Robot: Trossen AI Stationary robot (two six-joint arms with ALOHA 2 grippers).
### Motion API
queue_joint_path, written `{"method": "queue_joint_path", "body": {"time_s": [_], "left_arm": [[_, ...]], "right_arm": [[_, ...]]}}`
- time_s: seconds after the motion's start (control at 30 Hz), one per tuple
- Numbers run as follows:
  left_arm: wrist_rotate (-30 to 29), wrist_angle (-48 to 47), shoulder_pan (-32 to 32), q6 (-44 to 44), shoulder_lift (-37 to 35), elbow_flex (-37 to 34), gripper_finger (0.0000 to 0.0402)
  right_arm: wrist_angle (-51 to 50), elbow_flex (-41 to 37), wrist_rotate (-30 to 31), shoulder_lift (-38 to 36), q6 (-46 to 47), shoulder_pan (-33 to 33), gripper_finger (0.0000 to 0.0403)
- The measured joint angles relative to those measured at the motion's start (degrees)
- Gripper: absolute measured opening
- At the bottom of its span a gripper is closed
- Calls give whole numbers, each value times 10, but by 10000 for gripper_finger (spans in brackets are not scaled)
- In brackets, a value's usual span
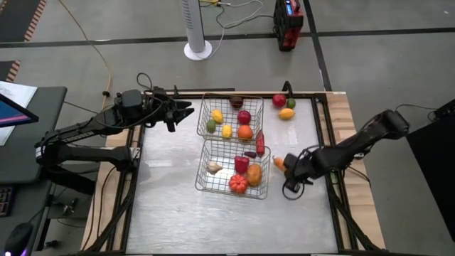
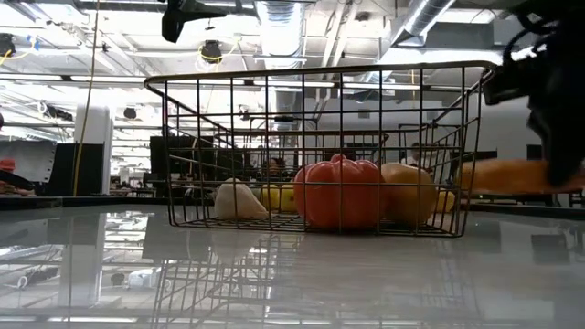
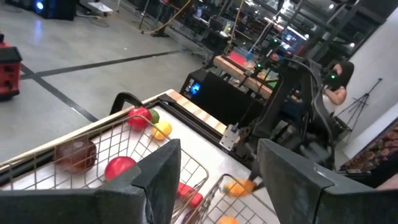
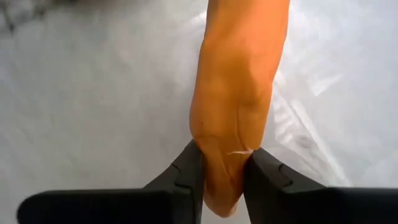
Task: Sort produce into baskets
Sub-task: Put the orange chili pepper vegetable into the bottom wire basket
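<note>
Orange and long, what looks like a toy carrot (image 4: 239,106) is pinched at one end between my right gripper (image 4: 222,177) fingers, low over the grey table (image 1: 170,206), just beside the nearer silvery wire-mesh basket (image 1: 206,186). That basket holds a ridged orange-red pumpkin-like piece (image 2: 341,194) and a white bulb (image 2: 236,199). My left gripper (image 3: 217,180) hangs beside the farther wire basket (image 1: 201,117), fingers spread, holding nothing.

Two baskets (image 1: 229,116), about a dozen produce pieces (image 1: 244,131), two arms (image 1: 85,131).
</note>
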Motion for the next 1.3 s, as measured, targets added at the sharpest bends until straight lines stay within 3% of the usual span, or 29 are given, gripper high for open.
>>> {"method": "queue_joint_path", "body": {"time_s": [0.27, 0.57, 0.77, 0.9, 1.1, 1.3], "left_arm": [[-5, 0, 0, 1, 0, 0, 201], [-4, 0, 0, -8, 0, 0, 201], [-2, 0, 0, -13, 0, 0, 201], [0, 0, 0, -13, 0, 0, 201], [18, 0, 0, -13, 0, 0, 201], [18, -1, 0, -1, 0, 0, 201]], "right_arm": [[-30, 5, 4, -121, 14, -133, 143], [59, 86, -22, -155, -147, -251, 130], [254, 115, -95, -136, -257, -247, 140], [359, 115, -107, -106, -297, -228, 145], [415, 115, -134, -52, -301, -204, 166], [408, 115, -217, -4, -260, -208, 241]]}}
